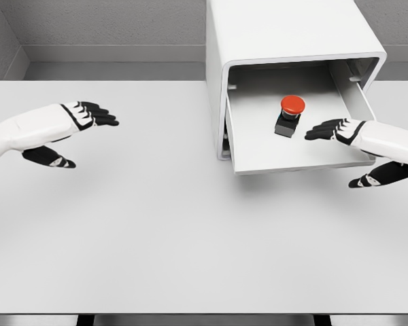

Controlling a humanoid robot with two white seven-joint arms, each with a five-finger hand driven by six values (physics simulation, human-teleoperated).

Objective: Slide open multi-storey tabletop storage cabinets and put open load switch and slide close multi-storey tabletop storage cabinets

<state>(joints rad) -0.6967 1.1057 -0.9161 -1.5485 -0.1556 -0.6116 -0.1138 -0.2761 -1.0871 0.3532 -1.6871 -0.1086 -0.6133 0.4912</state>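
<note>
A white cabinet on the bench has its drawer slid out, the red-buttoned switch resting inside. The right hand hovers just beside it, fingers extended, empty, seemingly releasing. The left hand waits open, well apart.

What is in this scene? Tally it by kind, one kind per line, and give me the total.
Storage cabinets: 1
Open drawers: 1
Load switches with a red button, in the drawer: 1
Tables: 1
Robot hands: 2, the left hand and the right hand, both open and holding nothing
Total: 6
</note>
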